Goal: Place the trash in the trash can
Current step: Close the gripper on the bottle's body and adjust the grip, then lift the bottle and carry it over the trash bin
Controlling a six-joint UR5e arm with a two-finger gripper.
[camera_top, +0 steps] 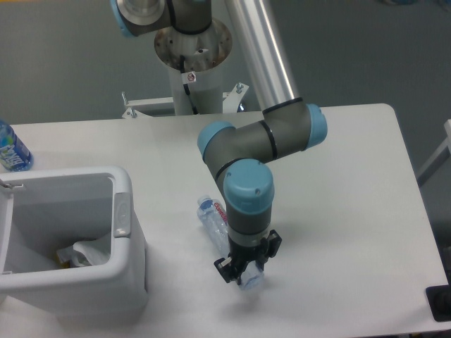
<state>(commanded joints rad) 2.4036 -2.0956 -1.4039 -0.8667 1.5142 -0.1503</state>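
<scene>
Camera view: end effector (245, 271) clamped on bottle (220, 227), lifted off tabletop (338, 211).
Purpose: bottle gripped for carrying to trash can (121, 267).

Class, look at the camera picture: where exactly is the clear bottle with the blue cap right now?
The clear bottle is held above the table in the lower middle of the camera view, right of the white trash can, its lower end at the gripper.

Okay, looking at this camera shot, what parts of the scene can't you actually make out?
- Gripper: its fingers show, but the firmness of its hold on the bottle is unclear.
- Bottle: the arm covers its lower half; the label is too small to read.
- Trash can: cut off by the left edge; its wall hides part of the wrapper.
- Blue-label bottle: cropped at the left edge.
</scene>
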